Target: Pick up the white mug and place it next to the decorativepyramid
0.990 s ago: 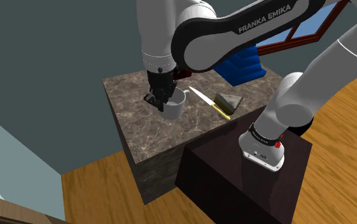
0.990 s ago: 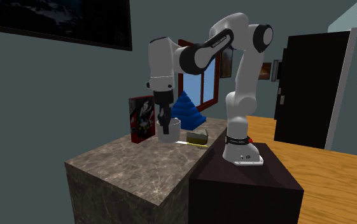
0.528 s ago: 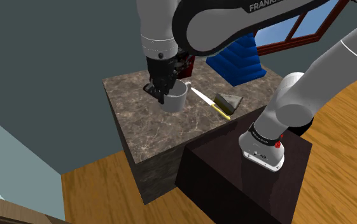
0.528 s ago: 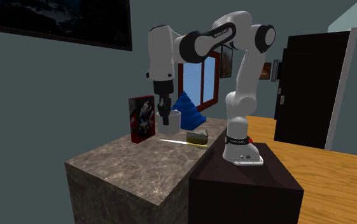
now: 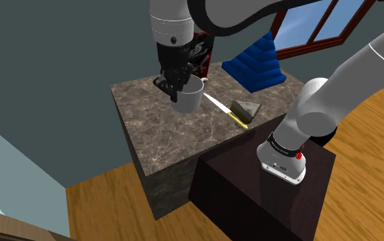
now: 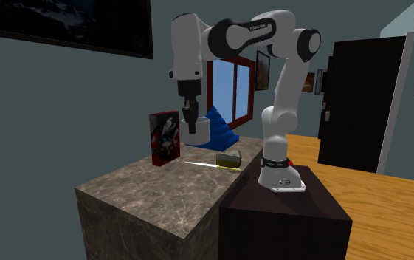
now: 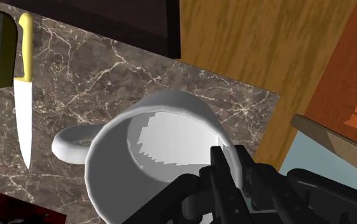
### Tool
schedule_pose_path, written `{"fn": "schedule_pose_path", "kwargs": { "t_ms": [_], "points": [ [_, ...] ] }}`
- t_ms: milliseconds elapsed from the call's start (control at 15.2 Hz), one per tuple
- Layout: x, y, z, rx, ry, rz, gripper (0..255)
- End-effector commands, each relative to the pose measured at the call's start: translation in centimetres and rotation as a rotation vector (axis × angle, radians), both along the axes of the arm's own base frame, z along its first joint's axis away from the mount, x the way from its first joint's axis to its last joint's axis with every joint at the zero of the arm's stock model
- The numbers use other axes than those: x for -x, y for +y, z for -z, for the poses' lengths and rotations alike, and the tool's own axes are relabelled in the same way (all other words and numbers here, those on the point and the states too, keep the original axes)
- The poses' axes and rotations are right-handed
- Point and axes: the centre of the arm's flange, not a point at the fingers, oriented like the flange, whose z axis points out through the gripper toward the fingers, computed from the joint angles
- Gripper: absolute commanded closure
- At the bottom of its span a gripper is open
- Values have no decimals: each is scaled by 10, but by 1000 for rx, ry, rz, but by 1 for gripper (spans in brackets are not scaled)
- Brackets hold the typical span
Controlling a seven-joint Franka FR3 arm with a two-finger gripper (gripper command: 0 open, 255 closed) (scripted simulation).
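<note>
Hanging from end effector (image 7: 233,167): empty white mug (image 7: 164,137), 1 loop handle (image 7: 61,147).

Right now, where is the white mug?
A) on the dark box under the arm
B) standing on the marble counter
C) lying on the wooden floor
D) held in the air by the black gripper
D: the gripper clasps the rim of the mug, which hangs clear above the marble counter.
</note>
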Motion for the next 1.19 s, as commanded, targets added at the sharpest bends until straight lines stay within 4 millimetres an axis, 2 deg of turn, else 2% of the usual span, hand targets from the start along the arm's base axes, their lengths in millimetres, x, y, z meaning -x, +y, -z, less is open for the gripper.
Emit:
{"fn": "schedule_pose_path", "kwargs": {
  "t_ms": [0, 1122],
  "points": [
    [0, 0, -11, 0, 0, 0, 255],
    [0, 0, -100, 0, 0, 0, 255]
  ]
}}
